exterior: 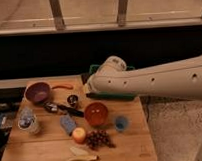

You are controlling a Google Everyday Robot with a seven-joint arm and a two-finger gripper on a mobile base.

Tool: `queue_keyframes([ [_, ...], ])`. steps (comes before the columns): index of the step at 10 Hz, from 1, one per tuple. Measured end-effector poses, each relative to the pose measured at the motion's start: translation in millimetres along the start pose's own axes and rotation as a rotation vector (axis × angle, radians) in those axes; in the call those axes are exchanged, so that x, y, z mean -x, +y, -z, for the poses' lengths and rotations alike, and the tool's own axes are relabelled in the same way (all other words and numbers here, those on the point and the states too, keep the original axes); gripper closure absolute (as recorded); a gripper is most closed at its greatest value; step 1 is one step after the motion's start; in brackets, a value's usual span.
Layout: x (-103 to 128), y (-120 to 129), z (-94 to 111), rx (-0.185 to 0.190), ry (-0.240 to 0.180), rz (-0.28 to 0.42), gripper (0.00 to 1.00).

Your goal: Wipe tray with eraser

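At back of table, green tray lies mostly hidden under white arm. Pincer at arm end, over left end of tray; released or clenched, cannot tell. Dark flat shape at left corner of tray; what it is, cannot tell. At back left: purple bowl. Toward front: orange-red bowl, light blue block, blue cup, apple, grapes, banana.

The single camera sits high above the table's near edge and looks down and forward across it to the dark wall past the far edge. It is close: the arm comes in large from the right, with the gripper at the tray's left end
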Motion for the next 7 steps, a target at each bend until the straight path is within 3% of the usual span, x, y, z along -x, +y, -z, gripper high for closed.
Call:
queue_keyframes([
  [2, -3.9, -3.9, -3.5, -0.004, 0.029, -0.017, 1.0],
  [4, -7.9, -37.1, -8.9, -0.023, 0.091, -0.049, 1.0],
  [7, -3.6, -78.0, -10.9, -0.059, 0.15, -0.091, 1.0],
])
